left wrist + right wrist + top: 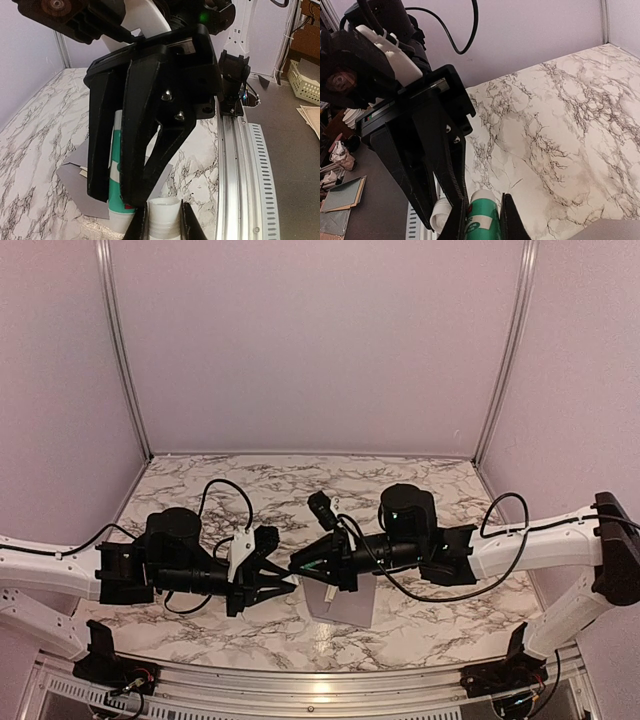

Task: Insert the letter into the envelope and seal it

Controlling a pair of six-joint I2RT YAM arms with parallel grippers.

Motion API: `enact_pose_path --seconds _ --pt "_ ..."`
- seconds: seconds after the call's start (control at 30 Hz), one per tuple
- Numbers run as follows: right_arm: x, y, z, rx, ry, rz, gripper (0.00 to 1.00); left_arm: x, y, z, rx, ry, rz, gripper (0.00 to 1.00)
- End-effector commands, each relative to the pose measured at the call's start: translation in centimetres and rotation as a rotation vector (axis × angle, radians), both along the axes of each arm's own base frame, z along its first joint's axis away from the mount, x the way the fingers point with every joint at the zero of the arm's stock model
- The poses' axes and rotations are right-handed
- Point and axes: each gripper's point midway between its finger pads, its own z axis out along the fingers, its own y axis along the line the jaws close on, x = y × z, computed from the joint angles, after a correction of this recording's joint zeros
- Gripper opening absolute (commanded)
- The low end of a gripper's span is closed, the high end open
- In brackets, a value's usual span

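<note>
The grey envelope [350, 608] lies flat on the marble table under both grippers, and it shows again as the envelope [75, 192]. A cream sliver, probably the letter [83, 171], shows at its edge; the rest is hidden. My right gripper [483, 202] is shut on a green-white glue tube [482, 222], which stands out as the tube [117, 165] in the left wrist view. My left gripper [164, 212] is shut on the white cap [164, 222]. The cap [439, 218] sits beside the tube's white end, apart from it. Both grippers meet above the envelope's left part [295, 572].
A metal rail [240, 165] runs along the table's near edge. Purple walls enclose the back and sides. Cables loop over both arms [225, 490]. Beyond the table sit a basket [304, 80] and loose sheets on the floor.
</note>
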Motion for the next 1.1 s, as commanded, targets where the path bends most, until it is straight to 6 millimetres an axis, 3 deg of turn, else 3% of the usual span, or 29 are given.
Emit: enact_pose_path --seconds 0.0,0.2,0.53,1.07 --pt "-1.8 0.0 -0.6 -0.033 0.017 0.073 0.00 0.6 -0.6 3.4 -0.091 -0.072 0.014 0.00" --pt "-1.7 -0.4 1.1 0.013 -0.004 0.054 0.00 1.0 -0.8 2.4 -0.064 -0.064 0.028 0.00" --pt "-1.7 -2.8 3.8 0.067 -0.059 -0.015 0.00 1.5 -0.2 2.0 -0.053 -0.072 0.068 0.00" --pt "-2.0 -2.1 2.7 0.056 -0.034 0.021 0.00 0.4 -0.9 3.4 -0.090 -0.063 -0.004 0.00"
